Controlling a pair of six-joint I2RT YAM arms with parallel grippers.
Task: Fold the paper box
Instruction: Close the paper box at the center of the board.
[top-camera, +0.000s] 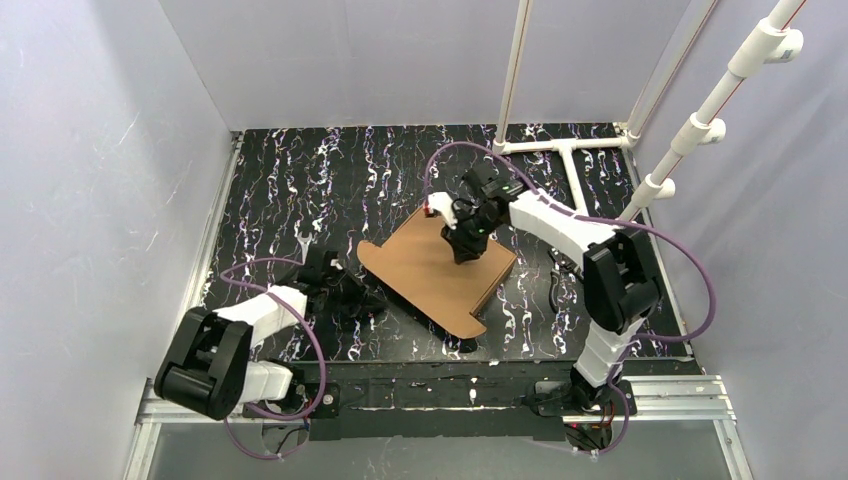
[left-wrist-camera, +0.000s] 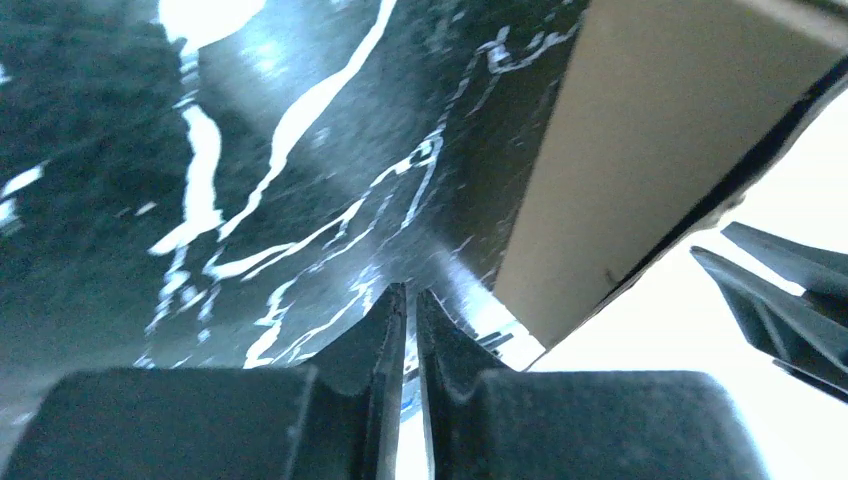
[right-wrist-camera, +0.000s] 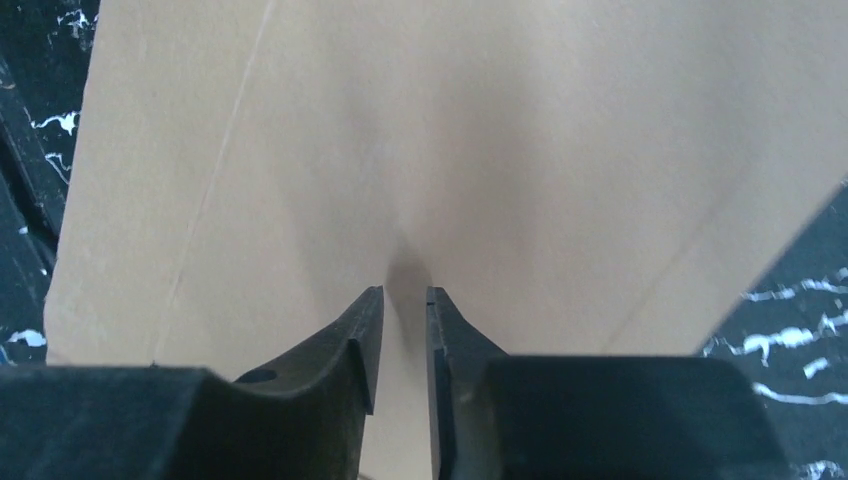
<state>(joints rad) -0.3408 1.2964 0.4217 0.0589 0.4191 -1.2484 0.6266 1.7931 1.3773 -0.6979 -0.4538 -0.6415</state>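
The paper box (top-camera: 430, 268) stands folded up in brown cardboard at mid-table, its lid down and the lid's front flap with rounded tabs still sticking out. My right gripper (top-camera: 465, 250) points down onto its far part. In the right wrist view the right gripper (right-wrist-camera: 404, 292) stands a little open just over the bare cardboard (right-wrist-camera: 480, 130), with nothing between its fingers. My left gripper (top-camera: 365, 300) rests low on the table just left of the box. In the left wrist view the left gripper (left-wrist-camera: 411, 292) is shut and empty, and a corner of the box (left-wrist-camera: 650, 130) shows up to its right.
A white pipe frame (top-camera: 565, 150) stands at the back right of the black marbled table (top-camera: 300, 190). White walls close in the left, the back and the right. A metal rail (top-camera: 450, 395) runs along the near edge by the arm bases.
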